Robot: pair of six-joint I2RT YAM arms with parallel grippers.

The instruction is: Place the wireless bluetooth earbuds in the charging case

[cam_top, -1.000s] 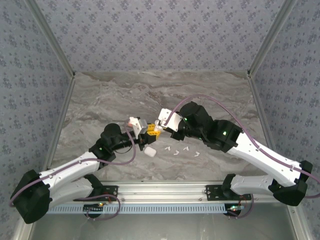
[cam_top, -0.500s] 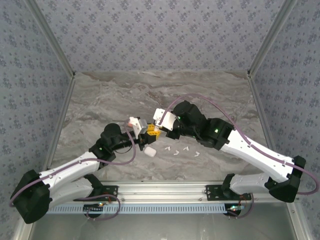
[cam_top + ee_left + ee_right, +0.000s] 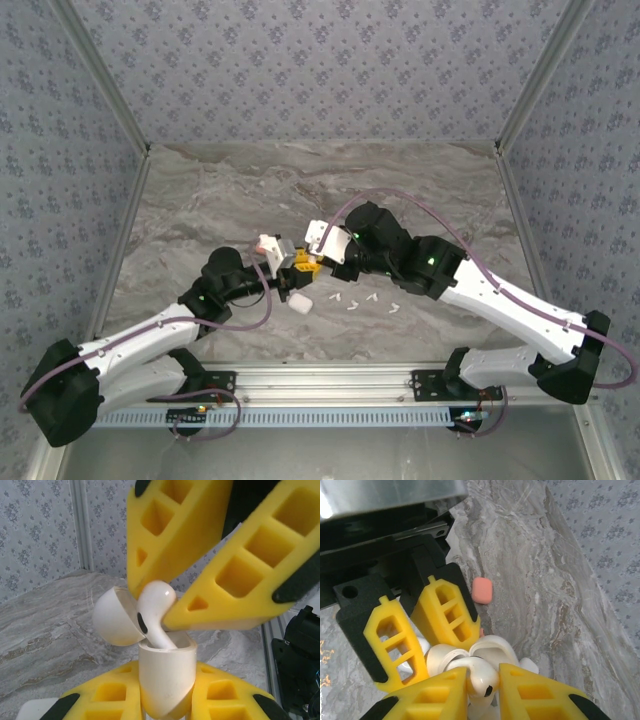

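Left wrist view: the left gripper (image 3: 167, 697) is clenched around a white charging case (image 3: 167, 672), held upright with its lid (image 3: 112, 617) flipped open. The right gripper (image 3: 483, 687) pinches a white earbud (image 3: 156, 600), whose stem dips into the case's mouth. They meet over the middle of the marble table (image 3: 200, 200). Several loose white earbuds (image 3: 372, 297) lie on the table just to the right, beside another white case (image 3: 300, 303). A coral case (image 3: 482, 590) lies apart.
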